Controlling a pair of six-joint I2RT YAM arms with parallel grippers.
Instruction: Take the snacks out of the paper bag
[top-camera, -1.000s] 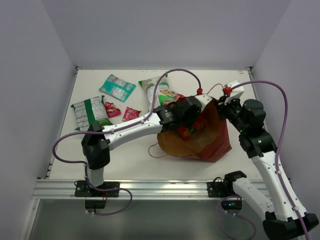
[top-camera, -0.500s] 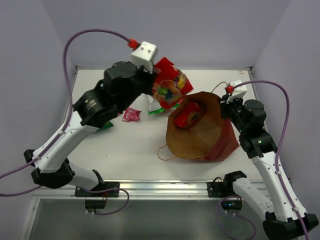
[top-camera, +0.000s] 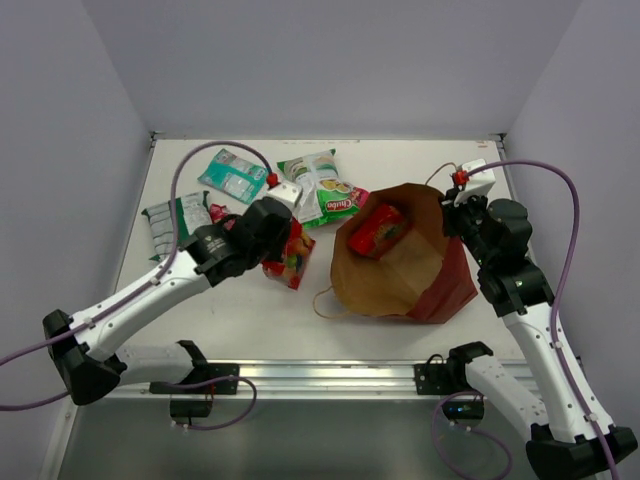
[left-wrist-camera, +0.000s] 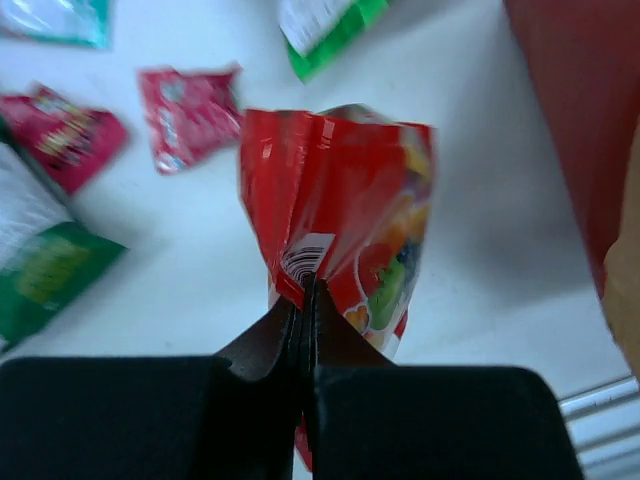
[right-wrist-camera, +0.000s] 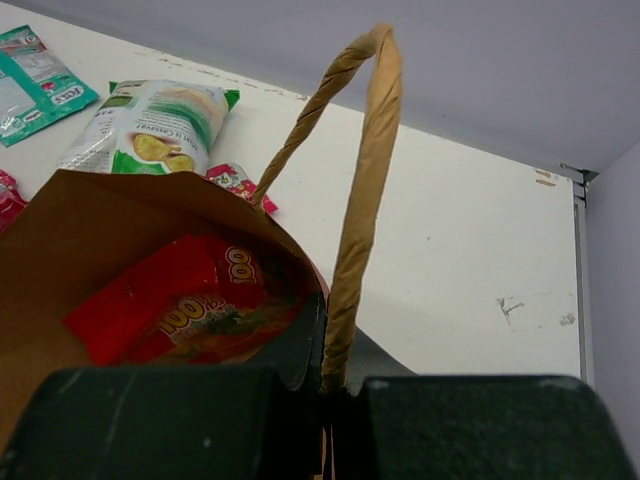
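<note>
- Top external view: the held red packet (top-camera: 287, 258) hangs just left of the paper bag (top-camera: 420, 275), outside its mouth and low over the table (top-camera: 400, 165); whether it touches the surface cannot be told.
- Left wrist view: the left gripper (left-wrist-camera: 305, 310) is closed tight on the packet's crimped upper edge, jaws with no visible gap, and the packet's long axis runs away from the jaws toward the table.
- A second red packet (top-camera: 378, 230) lies inside the open mouth of the bag, its long axis diagonal, near-left to far-right.
- Key relation: this second packet lies to the right of the left gripper, across the near-left rim. The right gripper (right-wrist-camera: 335, 388) is nearer to it but is pinched shut on the bag's far-right rim, propping the mouth open.
- Judgement: the left arm must let go of its packet first, then reach rightward into the mouth.
- Already on the table, far left of the bag: a teal packet (top-camera: 234, 174), two green-and-white packets (top-camera: 322, 190), and two small pink-red packets (left-wrist-camera: 190, 110), with a third close to the bag.
</note>
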